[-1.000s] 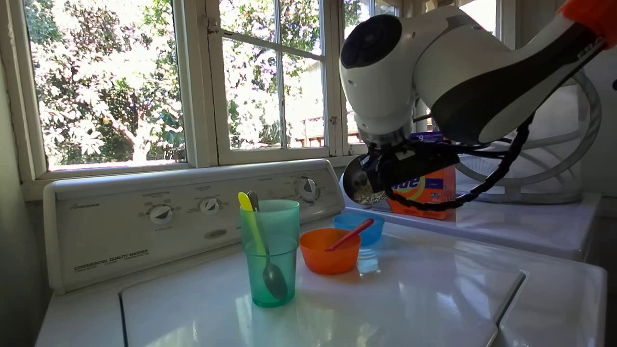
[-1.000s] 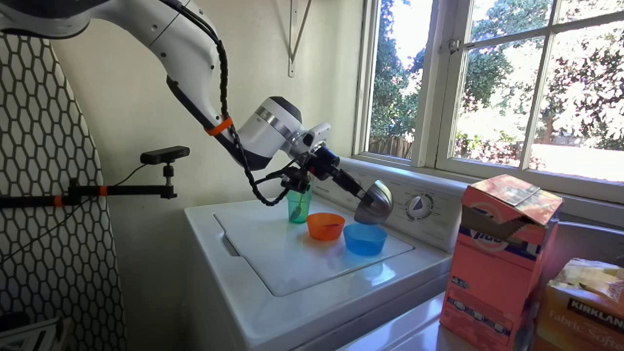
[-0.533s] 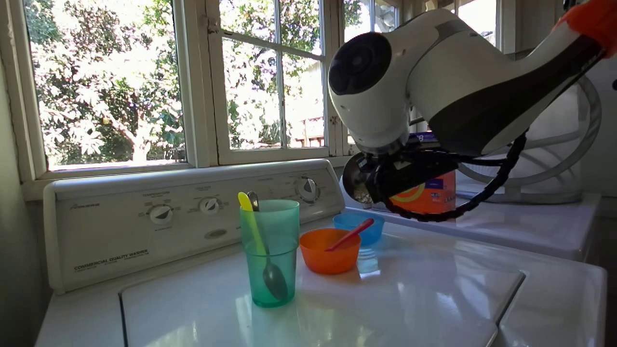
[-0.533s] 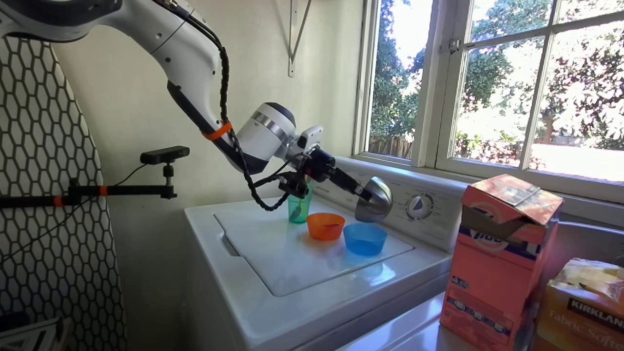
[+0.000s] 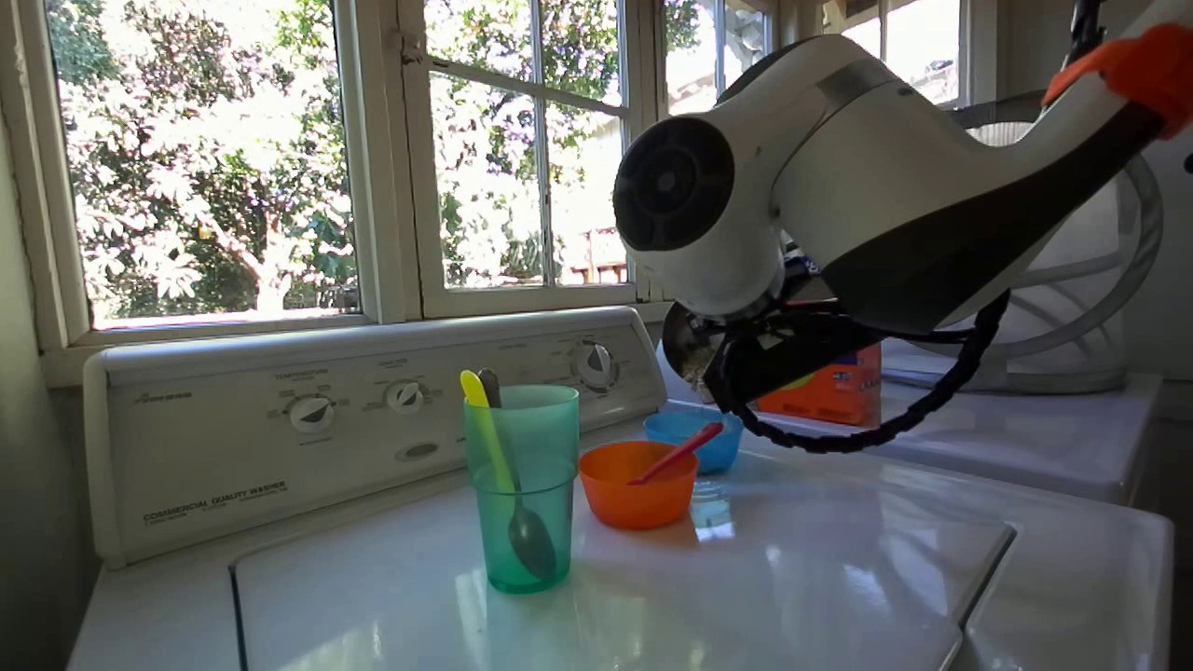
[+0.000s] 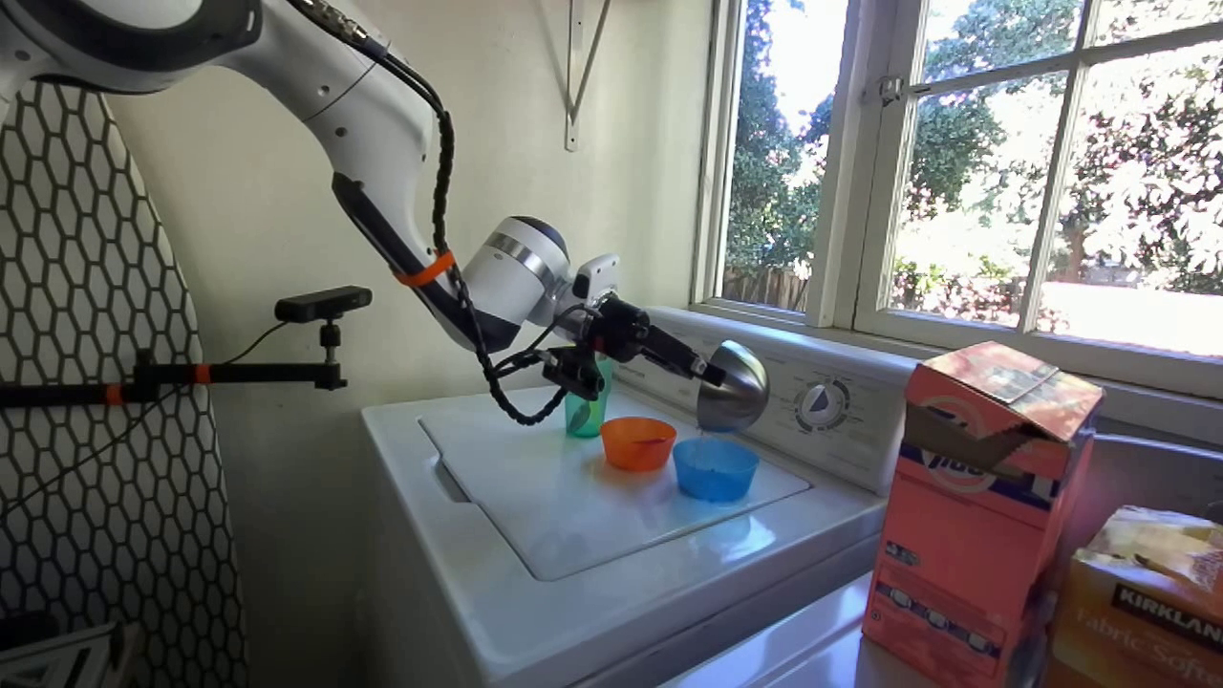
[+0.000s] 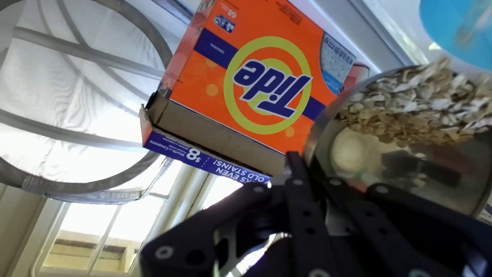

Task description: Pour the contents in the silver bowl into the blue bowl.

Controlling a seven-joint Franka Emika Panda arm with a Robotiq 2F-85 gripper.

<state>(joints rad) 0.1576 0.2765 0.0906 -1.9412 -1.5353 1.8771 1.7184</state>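
My gripper [image 7: 305, 161] is shut on the rim of the silver bowl [image 7: 369, 157]. The silver bowl is steeply tilted, mouth sideways and down, just above the blue bowl [image 6: 717, 473]; it also shows in both exterior views [image 6: 740, 390] [image 5: 683, 337]. The contents [image 7: 419, 104], pale and tan flakes, are heaped against its lower side up to the rim. A blurred streak of flakes shows over the blue bowl in the wrist view [image 7: 442, 19], and faint bits show below the rim in an exterior view. The blue bowl stands upright, partly hidden behind the orange bowl [image 5: 713, 447].
The orange bowl [image 5: 638, 489] with a red spoon stands beside the blue bowl. A teal cup [image 5: 522, 494] with spoons stands nearby on the white washer [image 6: 535, 506]. The washer's control panel [image 6: 822, 406] rises behind. A Tide box [image 6: 975, 535] and Kirkland box [image 6: 1137, 602] stand beside it.
The wrist and forearm have sunk lower, and the silver bowl has tipped further over the blue bowl. Faint bits now show falling from its rim. The other bowls and the cup have not moved.
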